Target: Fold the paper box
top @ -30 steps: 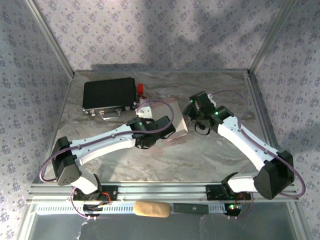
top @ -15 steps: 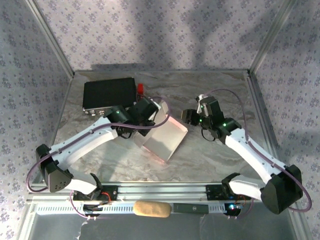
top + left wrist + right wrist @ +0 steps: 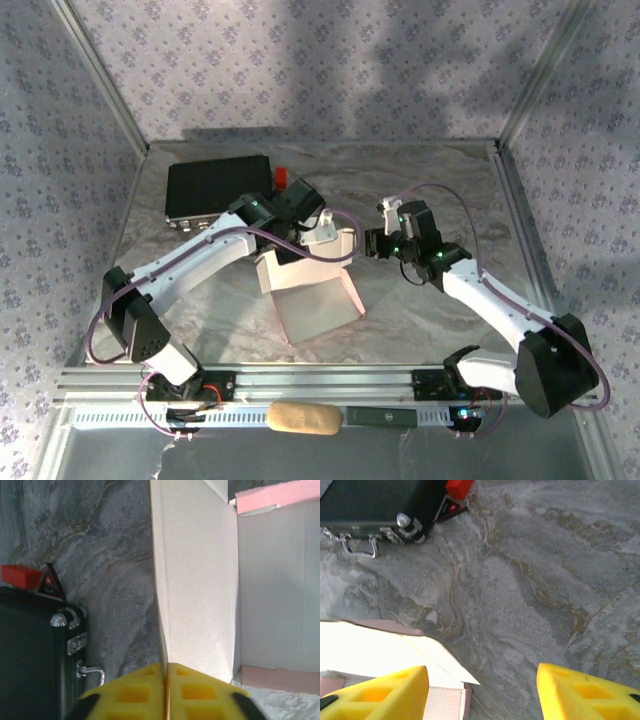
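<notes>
The paper box [image 3: 318,300], pale pink outside and whitish inside, lies half opened in the middle of the table, with one panel standing up. My left gripper [image 3: 328,234] is shut on the top edge of that upright panel. In the left wrist view its yellow fingers [image 3: 135,692] pinch the thin white panel [image 3: 197,580] edge-on, at the left gripper [image 3: 166,666]. My right gripper [image 3: 373,243] hovers open just right of the box. In the right wrist view the right gripper [image 3: 481,682] is over bare table, with a corner of the paper box [image 3: 385,645] beside its left finger.
A black case [image 3: 218,187] with metal latches sits at the back left, a small red object [image 3: 283,178] at its right corner. Both appear in the right wrist view: black case [image 3: 370,500], red object [image 3: 457,487]. A tan oblong object [image 3: 303,418] lies on the near rail.
My left gripper has turned almost in place with the box, whose panel now stands upright. The right gripper pulled off the box and shifted slightly left.
</notes>
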`<move>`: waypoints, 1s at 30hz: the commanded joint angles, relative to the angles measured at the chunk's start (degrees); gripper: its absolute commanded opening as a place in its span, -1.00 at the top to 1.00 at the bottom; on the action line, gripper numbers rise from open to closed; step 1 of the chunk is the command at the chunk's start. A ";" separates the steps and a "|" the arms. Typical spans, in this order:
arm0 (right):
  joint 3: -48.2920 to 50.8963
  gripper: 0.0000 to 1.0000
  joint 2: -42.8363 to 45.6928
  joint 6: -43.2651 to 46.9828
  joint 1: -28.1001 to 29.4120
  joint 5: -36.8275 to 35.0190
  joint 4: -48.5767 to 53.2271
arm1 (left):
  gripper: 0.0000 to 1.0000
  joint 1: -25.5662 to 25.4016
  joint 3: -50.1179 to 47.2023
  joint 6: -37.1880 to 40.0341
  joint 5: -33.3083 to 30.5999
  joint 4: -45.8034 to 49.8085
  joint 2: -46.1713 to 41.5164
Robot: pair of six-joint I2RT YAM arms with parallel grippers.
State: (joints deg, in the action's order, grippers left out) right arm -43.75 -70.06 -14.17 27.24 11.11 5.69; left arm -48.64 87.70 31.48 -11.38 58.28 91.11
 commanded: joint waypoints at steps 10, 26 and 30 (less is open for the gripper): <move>-0.33 -0.19 -5.99 7.57 -0.33 9.68 -3.08 | -0.22 0.51 -3.26 -7.51 -5.36 -6.90 -8.42; -2.80 -0.04 -8.64 10.74 0.19 10.34 0.08 | -0.28 13.28 -32.81 -32.20 13.17 -16.10 -29.16; -3.36 0.01 -8.98 11.15 0.37 11.14 0.55 | -0.25 14.63 -33.47 -31.77 12.55 -16.43 -26.42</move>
State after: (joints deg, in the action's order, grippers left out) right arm -45.28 -78.35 -4.64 27.24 21.08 4.95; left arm -34.85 53.98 0.93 -0.16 44.16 63.96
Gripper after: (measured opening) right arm 0.501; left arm 0.628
